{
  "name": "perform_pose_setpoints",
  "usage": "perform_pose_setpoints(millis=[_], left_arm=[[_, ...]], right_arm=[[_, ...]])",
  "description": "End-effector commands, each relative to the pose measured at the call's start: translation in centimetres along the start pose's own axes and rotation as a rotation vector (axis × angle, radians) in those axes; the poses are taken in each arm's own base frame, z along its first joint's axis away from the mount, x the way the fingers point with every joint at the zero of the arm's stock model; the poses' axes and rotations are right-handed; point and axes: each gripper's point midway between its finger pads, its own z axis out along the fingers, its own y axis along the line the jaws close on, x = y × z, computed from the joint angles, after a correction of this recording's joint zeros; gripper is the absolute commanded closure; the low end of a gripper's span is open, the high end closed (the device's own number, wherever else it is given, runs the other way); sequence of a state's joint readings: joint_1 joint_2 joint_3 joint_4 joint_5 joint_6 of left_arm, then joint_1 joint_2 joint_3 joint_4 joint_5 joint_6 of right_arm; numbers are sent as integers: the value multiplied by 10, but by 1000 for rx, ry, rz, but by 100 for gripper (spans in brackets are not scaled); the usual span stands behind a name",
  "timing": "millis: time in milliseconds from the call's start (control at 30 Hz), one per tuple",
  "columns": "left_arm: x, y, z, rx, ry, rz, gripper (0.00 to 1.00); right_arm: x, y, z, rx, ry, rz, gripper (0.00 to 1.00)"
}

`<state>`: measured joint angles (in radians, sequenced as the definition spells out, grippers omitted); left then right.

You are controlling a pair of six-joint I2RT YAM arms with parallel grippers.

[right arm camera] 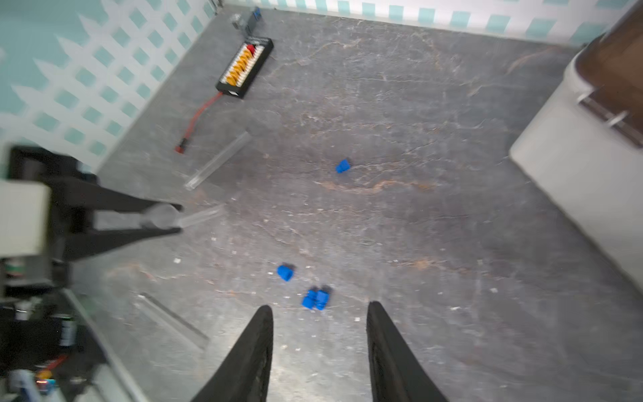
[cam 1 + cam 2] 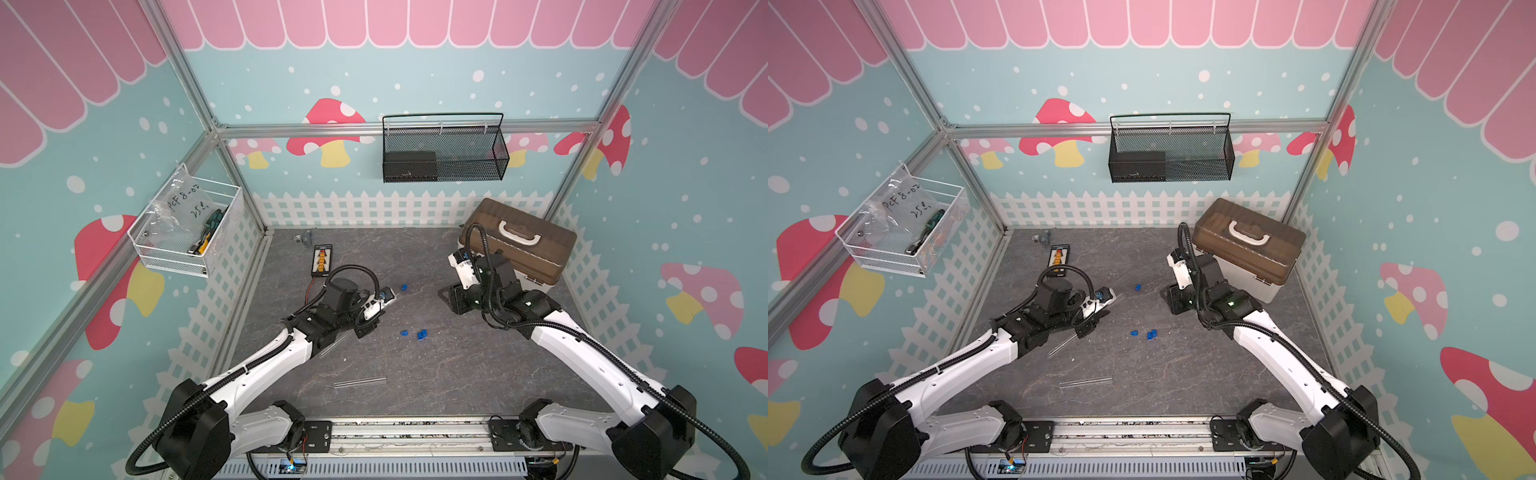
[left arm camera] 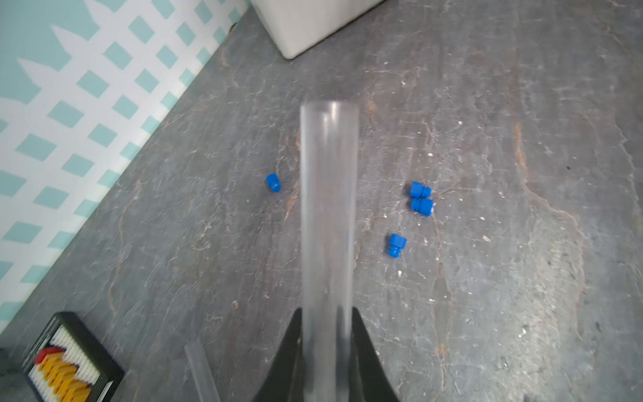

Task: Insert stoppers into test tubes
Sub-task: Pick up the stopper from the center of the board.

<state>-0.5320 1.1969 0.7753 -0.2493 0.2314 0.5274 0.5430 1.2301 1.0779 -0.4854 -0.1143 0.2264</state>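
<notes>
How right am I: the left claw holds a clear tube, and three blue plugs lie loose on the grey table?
Not quite: four plugs lie loose, not three, as the left wrist view shows. The left claw does hold the clear tube.

The test tube (image 3: pixel 328 209) is blurred, its rear end cut off by the picture's edge.

Four stubby bright blue stoppers lie loose on the grey counter (image 2: pixel 457 365). One (image 2: pixel 403 286) sits alone toward the back, one (image 2: pixel 402 333) lies nearer the front, and a pair (image 2: pixel 422 334) lies touching just beside that one. A clear test tube (image 3: pixel 328 209) is pinched between the jaws of the left gripper (image 3: pixel 327 313), its open mouth pointing outward. A second tube (image 2: pixel 360 381) lies flat near the front edge. A third (image 2: pixel 334 347) lies slantwise farther left.
</notes>
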Motion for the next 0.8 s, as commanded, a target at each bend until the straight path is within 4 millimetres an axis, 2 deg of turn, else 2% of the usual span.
perform_pose_setpoints(millis=[0, 67, 167, 300, 533, 767], left_arm=[[-4, 13, -6, -36, -12, -51, 100], [1, 22, -6, -59, -3, -66, 100], [13, 36, -8, -91, 32, -89, 100], [31, 53, -14, -146, 83, -96, 100], [59, 60, -19, -188, 169, -83, 100], [59, 67, -23, -215, 159, -107, 100]], right_arm=[[15, -12, 14, 47, 110, -403, 57], [26, -1, 24, -36, 133, -498, 56], [53, 22, 36, -202, 161, -695, 54], [74, 41, 60, -303, 158, -866, 54], [93, 70, 99, -441, 172, -946, 56], [108, 78, 130, -476, 204, -964, 58]])
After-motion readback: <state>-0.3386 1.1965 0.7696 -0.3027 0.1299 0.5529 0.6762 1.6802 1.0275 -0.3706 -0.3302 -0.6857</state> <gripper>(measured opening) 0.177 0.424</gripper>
